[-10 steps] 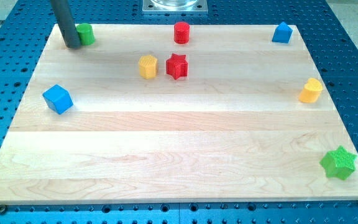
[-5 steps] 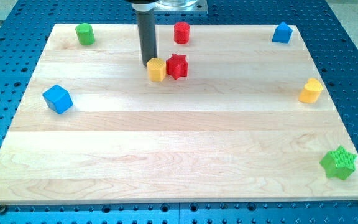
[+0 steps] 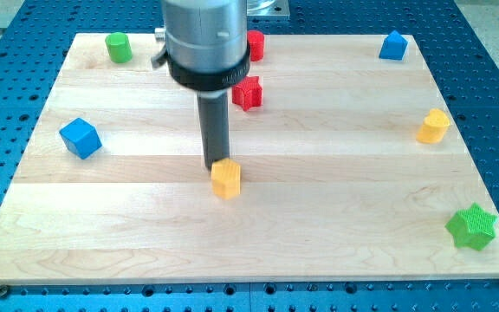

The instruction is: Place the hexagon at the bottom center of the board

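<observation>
A: Where is the yellow hexagon [image 3: 226,178]?
B: Mid-board, touching the tip [image 3: 216,167] just behind it; there is no pincer.
A: Risk?
B: An off-centre push could let it slip sideways.

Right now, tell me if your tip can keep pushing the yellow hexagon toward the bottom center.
Probably yes: my tip sits against the top side of the yellow hexagon, and no block lies below it.

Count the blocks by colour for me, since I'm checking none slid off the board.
Green: 2, a cylinder and a star.
Red: 2, a cylinder and a star.
Blue: 2, a cube and a block.
Yellow: 2, the hexagon and a block.
Total: 8.
</observation>
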Motion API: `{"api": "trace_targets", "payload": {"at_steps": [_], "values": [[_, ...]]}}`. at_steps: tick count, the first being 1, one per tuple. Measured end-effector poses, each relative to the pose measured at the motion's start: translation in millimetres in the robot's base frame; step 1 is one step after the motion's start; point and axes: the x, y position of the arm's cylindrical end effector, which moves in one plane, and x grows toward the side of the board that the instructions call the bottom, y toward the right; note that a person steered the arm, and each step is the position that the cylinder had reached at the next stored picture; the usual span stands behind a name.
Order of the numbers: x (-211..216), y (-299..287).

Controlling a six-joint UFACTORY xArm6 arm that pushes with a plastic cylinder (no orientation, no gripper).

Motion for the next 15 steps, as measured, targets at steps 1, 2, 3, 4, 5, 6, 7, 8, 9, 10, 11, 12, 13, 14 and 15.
{"api": "trace_targets", "payload": {"at_steps": [1,2,3,4,5,6,7,8,9,10,11,12,13,14,15], "values": [[33,5],[33,38],[35,54],[48,61],[49,74],[64,76],[68,79],[66,90],[52,89],[44,67],[57,62],[76,62],[79,62],[72,66],[46,55]]}}
